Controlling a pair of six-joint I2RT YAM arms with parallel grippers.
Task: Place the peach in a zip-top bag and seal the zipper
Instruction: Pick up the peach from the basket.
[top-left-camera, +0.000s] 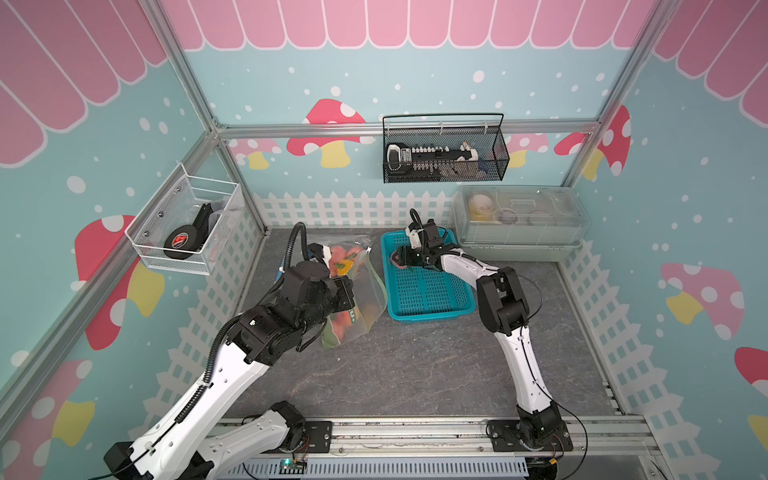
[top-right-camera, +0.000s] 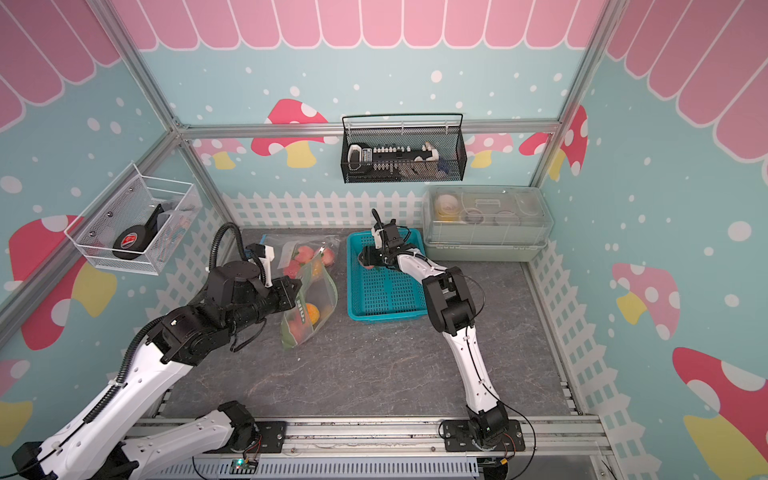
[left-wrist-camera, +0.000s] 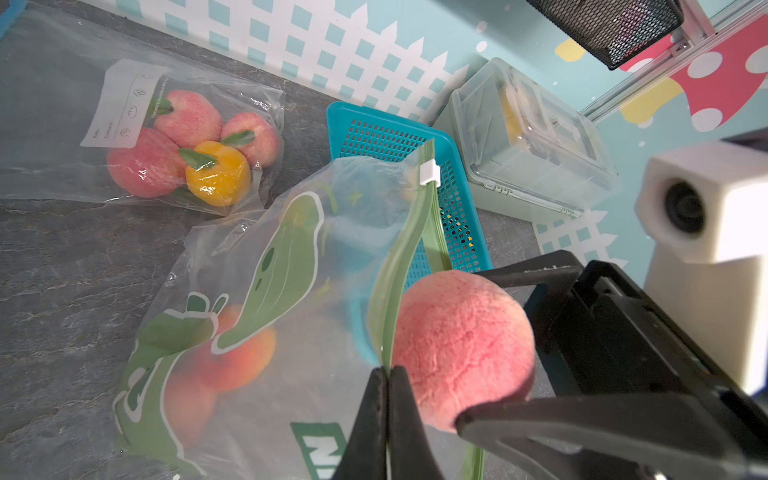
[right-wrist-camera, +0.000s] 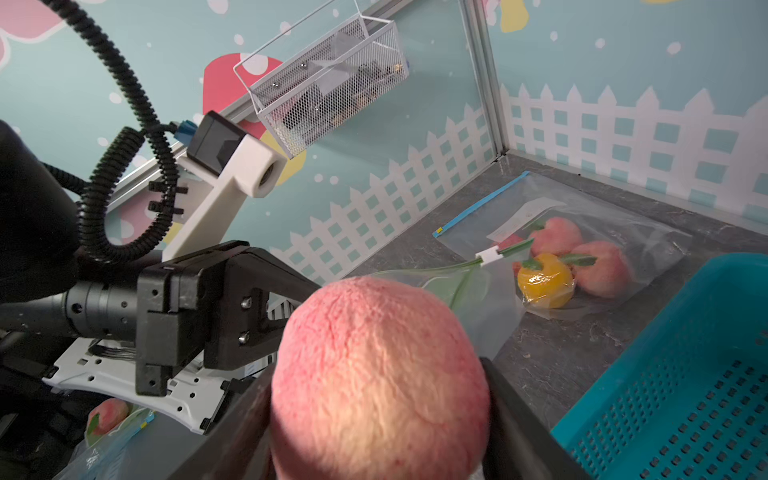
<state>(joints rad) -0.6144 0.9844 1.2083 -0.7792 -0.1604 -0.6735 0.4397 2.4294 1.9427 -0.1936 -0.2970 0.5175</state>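
Note:
The peach (left-wrist-camera: 461, 345) (right-wrist-camera: 374, 332) is pink, fuzzy and round. My right gripper (left-wrist-camera: 469, 347) (right-wrist-camera: 376, 399) is closing on it, one black finger (left-wrist-camera: 536, 276) at each side. In both top views this gripper (top-left-camera: 400, 261) (top-right-camera: 368, 261) hangs over the blue basket's left part, beside the bag's mouth. The zip-top bag (left-wrist-camera: 270, 291) (top-left-camera: 365, 303) is clear with green print and holds other fruit. My left gripper (left-wrist-camera: 388, 374) (top-left-camera: 352, 286) is shut on its green zipper edge and lifts it. The white slider (left-wrist-camera: 430, 172) (right-wrist-camera: 487, 255) sits at the zipper's far end.
A second clear bag (left-wrist-camera: 187, 153) (top-left-camera: 345, 257) with peaches and a yellow fruit lies flat toward the back wall. The blue basket (top-left-camera: 428, 309) stands right of the bags. A lidded clear box (top-left-camera: 519, 224) fills the back right corner. Wire baskets hang on the walls.

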